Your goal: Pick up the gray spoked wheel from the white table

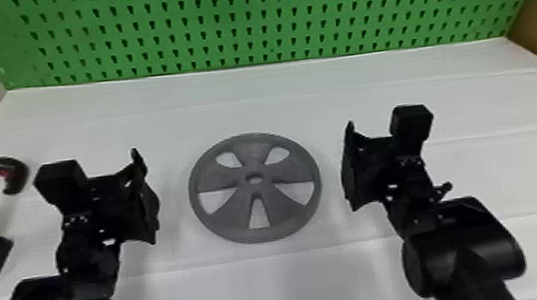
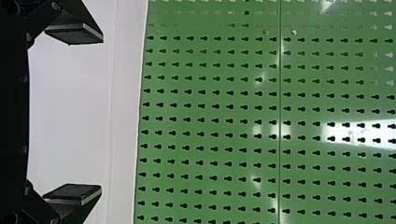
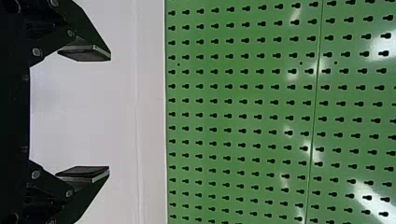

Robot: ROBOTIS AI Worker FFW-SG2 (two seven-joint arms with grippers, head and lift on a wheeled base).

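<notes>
Centrally, gray spoked wheel (image 1: 255, 189), on white table (image 1: 266, 271)

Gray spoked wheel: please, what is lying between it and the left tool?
Nothing lies there: in the head view, the stretch of white table between the left tool and the gray spoked wheel is bare.

Legible text, labels, brands, numbers, signs: none for you to record, operator. You can read no lettering or numerals anywhere, from upper left to lower right of the frame, in any view.
</notes>
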